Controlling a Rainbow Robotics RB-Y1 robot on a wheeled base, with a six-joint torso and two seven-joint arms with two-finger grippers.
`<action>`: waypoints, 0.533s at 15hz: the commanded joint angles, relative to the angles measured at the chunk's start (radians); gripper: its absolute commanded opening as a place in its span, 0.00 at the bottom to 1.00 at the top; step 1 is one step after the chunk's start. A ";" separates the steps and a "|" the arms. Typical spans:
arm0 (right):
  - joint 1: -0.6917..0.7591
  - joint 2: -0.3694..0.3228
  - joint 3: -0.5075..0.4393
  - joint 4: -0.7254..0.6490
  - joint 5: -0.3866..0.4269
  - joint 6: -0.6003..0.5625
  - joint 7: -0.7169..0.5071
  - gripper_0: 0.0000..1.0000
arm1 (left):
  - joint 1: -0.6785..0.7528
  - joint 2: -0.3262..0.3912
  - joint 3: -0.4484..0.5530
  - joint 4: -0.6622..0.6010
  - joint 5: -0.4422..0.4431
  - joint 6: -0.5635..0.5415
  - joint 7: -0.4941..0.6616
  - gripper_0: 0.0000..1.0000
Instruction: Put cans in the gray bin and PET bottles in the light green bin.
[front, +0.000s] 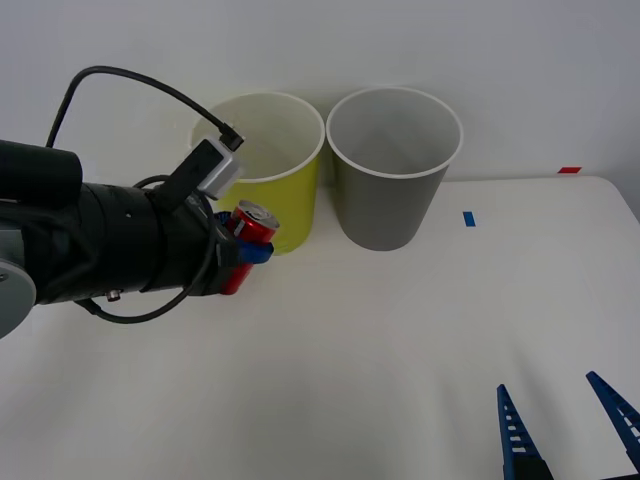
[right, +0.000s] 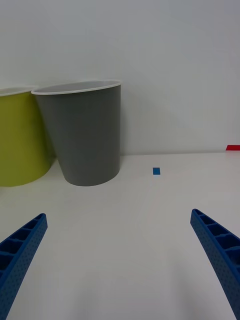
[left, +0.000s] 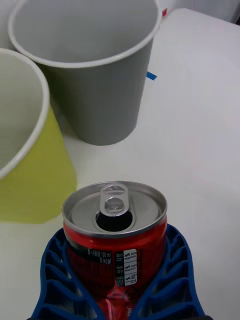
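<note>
Above the white table (front: 400, 330), left tool (front: 243, 252) clamps the can (front: 246, 243).

White table (front: 400, 330): light green bin (front: 262, 170), gray bin (front: 390, 180), blue tape mark (front: 469, 218).

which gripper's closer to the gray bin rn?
Left. Left gripper, shut on the can, sits by the green bin beside the gray bin. Right gripper is open, at the table's near edge.
</note>
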 joint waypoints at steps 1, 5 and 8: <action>0.000 0.000 0.000 0.000 0.000 0.000 0.000 1.00 | 0.011 -0.004 0.092 -0.071 0.040 -0.001 0.025 0.00; 0.000 0.000 0.000 0.000 0.000 0.000 0.000 1.00 | 0.009 -0.041 0.252 -0.154 0.100 -0.008 0.029 0.00; 0.000 0.000 0.000 0.000 0.000 0.000 0.000 1.00 | -0.007 -0.068 0.341 -0.204 0.105 -0.011 0.037 0.00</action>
